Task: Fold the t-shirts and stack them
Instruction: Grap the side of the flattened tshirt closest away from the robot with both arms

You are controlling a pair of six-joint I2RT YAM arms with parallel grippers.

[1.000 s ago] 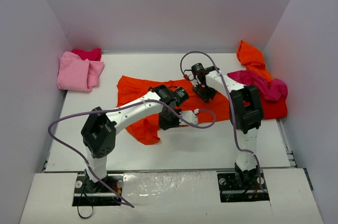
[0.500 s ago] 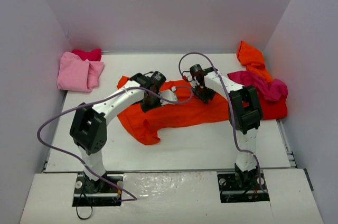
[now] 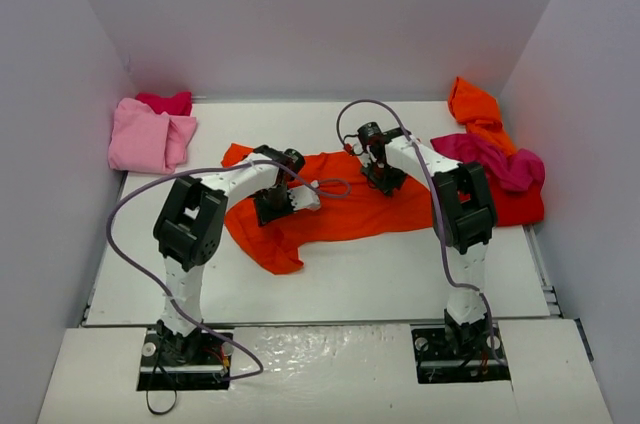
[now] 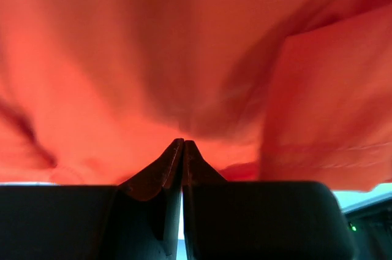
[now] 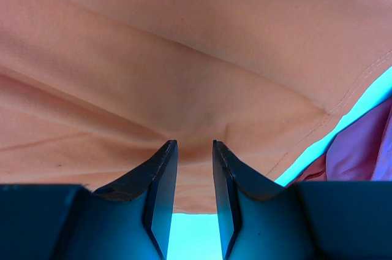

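A bright orange t-shirt (image 3: 340,206) lies partly spread across the middle of the table. My left gripper (image 3: 276,202) is low on its left half. In the left wrist view its jaws (image 4: 183,142) are pressed together above the orange cloth (image 4: 153,57). My right gripper (image 3: 383,178) sits over the shirt's right half. Its jaws (image 5: 194,143) stand a little apart, tips against the orange cloth (image 5: 184,57), with nothing seen pinched between them. A folded light pink t-shirt (image 3: 148,136) lies at the far left.
A dark pink t-shirt (image 3: 166,102) shows behind the light pink one. At the far right lie an orange t-shirt (image 3: 474,104), a magenta one (image 3: 497,160) (image 5: 367,143) and a red one (image 3: 517,206). White walls close in the table on three sides.
My left gripper has swept from the shirt's middle right to its left half, without changing the shirt's outline. The right gripper has stayed put.
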